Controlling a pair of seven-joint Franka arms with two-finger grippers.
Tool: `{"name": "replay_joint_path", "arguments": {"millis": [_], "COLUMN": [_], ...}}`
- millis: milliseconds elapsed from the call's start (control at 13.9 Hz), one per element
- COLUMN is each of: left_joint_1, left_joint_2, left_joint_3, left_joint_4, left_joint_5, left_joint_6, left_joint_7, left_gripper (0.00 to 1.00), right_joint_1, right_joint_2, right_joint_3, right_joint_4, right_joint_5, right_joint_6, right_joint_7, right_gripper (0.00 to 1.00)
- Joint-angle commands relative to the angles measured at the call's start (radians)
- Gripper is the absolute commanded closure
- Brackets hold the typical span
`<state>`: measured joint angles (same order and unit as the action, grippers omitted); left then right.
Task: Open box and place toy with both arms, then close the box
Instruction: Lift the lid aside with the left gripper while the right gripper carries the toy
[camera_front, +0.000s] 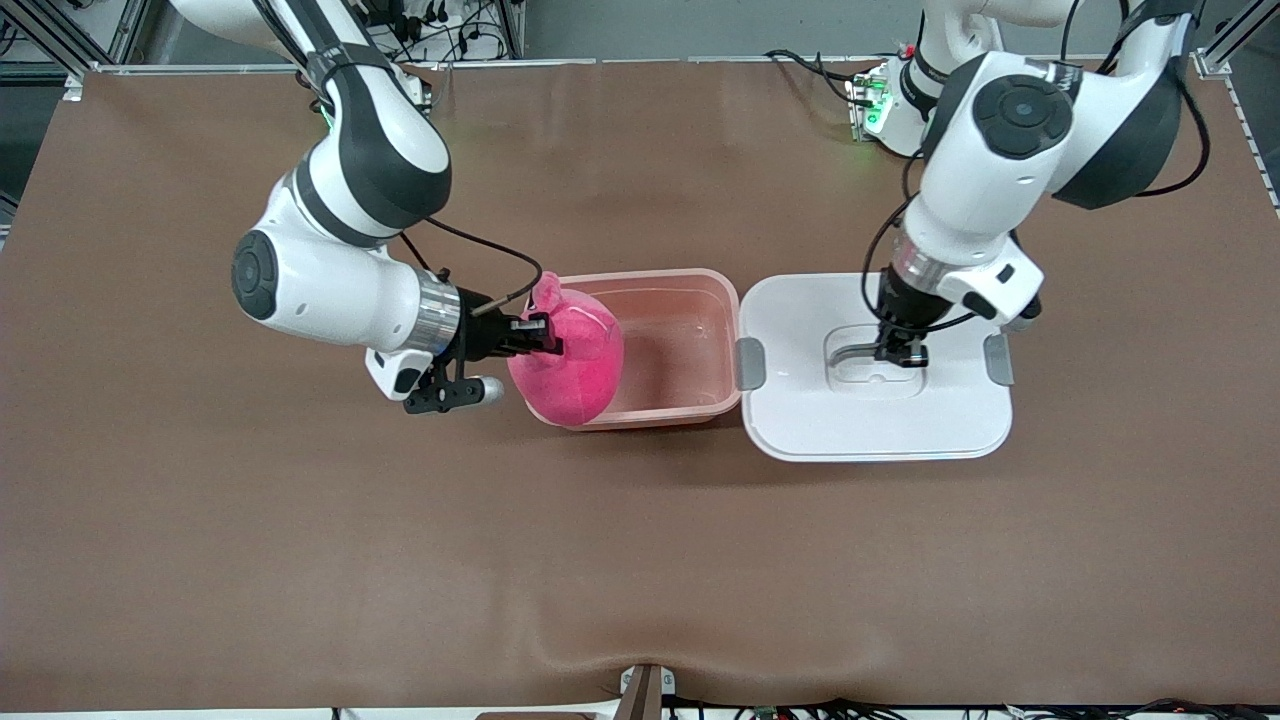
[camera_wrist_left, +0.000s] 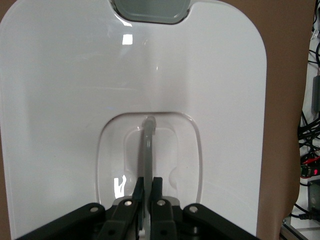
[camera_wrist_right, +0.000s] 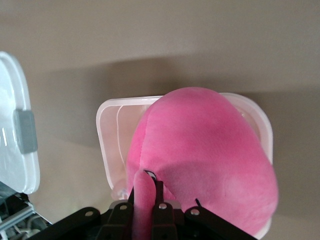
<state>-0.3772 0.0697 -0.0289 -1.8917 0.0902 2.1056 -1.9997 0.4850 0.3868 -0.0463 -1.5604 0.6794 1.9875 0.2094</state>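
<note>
Brown paper covers the worktop (camera_front: 300, 560) seen from the front camera, with aluminium framing and cables along its upper edge. Near the middle sits a rounded-rectangular translucent pink plastic tub (camera_front: 680, 340), open. Just beside it, toward the left arm's end of the worktop, hangs its white lid (camera_front: 800, 410), held level in the air by the left gripper, with grey side clips (camera_front: 750, 363) and a clear recessed handle (camera_front: 858, 352). The right arm, white with black joints, reaches in from its end of the worktop; the right gripper (camera_front: 545, 338) is clamped on a fold of a hot-pink rounded plush toy (camera_front: 575, 365), which hangs over the tub's end toward the right arm, overlapping the rim. The left arm stands over the lid, and the left gripper (camera_front: 902, 352) points down into the handle recess, pinched together on the handle.

From the left wrist camera, the lid (camera_wrist_left: 65, 125) fills the picture. The left gripper (camera_wrist_left: 148, 187) shows its two black fingers (camera_wrist_left: 138, 189) pressed on either side of the thin greyish handle (camera_wrist_left: 148, 145), which rises out of the recess. One grey clip (camera_wrist_left: 150, 11) sits at the lid's edge.

From the right wrist camera, the plush toy (camera_wrist_right: 210, 160) bulges over the open tub (camera_wrist_right: 107, 130), hiding most of its inside. The right gripper (camera_wrist_right: 145, 187) has its fingers closed on a narrow pink flap of the toy. The lid's corner (camera_wrist_right: 12, 150) and a grey clip (camera_wrist_right: 25, 131) show beside the tub.
</note>
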Motion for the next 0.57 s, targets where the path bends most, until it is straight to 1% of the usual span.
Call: {"name": "replay_joint_path", "arguments": {"millis": [0,215,359,502], "left_joint_1": [0.059,0.081,0.109,0.11], "left_joint_2": [-0.108,-0.137,-0.151,-0.153], "left_joint_3": [-0.014,-0.012,-0.012,-0.012], "left_joint_4": [-0.139,-0.199,-0.204,-0.211], "left_joint_5": [0.006,0.005,0.003,-0.018], "left_joint_6": [0.065,0.099,0.106,0.106], "left_joint_7": [0.08,0.11,0.151,0.173], "left_gripper": [1.0,1.0,1.0,1.0], "right_joint_1": [0.02,0.035,0.044,0.059], "right_joint_2": [0.024,0.027,0.04,0.053], "right_joint_3": [-0.01,-0.01,-0.01,-0.01], "right_joint_4": [0.031,0.023,0.022,0.022], "right_joint_5": [0.032,0.032,0.031,0.028], "right_joint_6": [-0.007,-0.009,-0.009,-0.009], "right_joint_7": [0.068,0.085,0.114,0.152], "right_gripper": [1.0,1.0,1.0,1.0]}}
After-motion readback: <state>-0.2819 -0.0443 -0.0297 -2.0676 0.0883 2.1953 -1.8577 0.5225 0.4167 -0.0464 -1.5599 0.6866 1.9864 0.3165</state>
